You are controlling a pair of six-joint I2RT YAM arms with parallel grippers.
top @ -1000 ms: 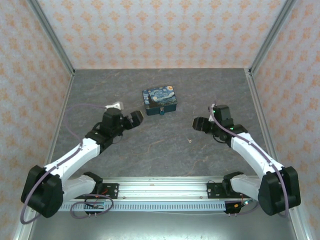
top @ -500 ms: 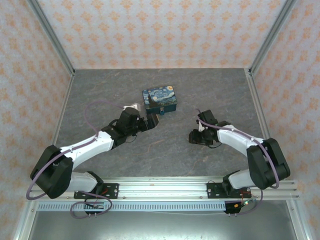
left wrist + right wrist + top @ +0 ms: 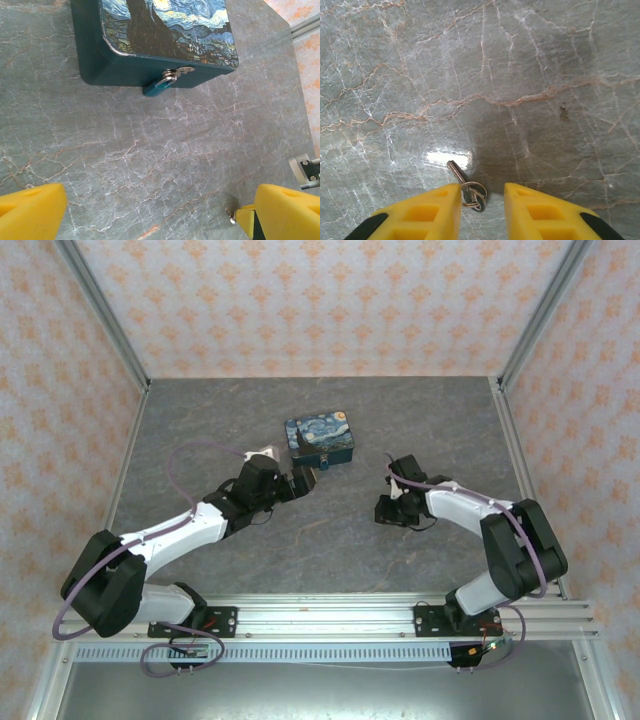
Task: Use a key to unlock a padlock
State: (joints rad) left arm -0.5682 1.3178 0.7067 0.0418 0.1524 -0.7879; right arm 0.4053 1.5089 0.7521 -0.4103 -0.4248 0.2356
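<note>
The padlock [image 3: 156, 88], teal with a silvery shackle [image 3: 172, 76], hangs on the front hasp of the starry-night tin [image 3: 165, 30] and rests on the table; it also appears small in the top view [image 3: 324, 464]. My left gripper [image 3: 160, 215] is wide open a short way in front of it, with nothing between its fingers. The key [image 3: 456, 172] lies flat on the table with its ring [image 3: 474, 195] between the open yellow fingers of my right gripper [image 3: 482, 210], close to the left finger. The key [image 3: 231, 216] also shows low right in the left wrist view.
The grey marbled table [image 3: 250, 420] is walled on three sides by patterned panels [image 3: 330, 300]. The tin [image 3: 319, 440] stands at mid-table between the two arms. A metal rail [image 3: 320, 615] runs along the near edge.
The left arm has reached forward to just short of the tin. The right gripper has swung in and down over the key, which now lies between its fingers.
</note>
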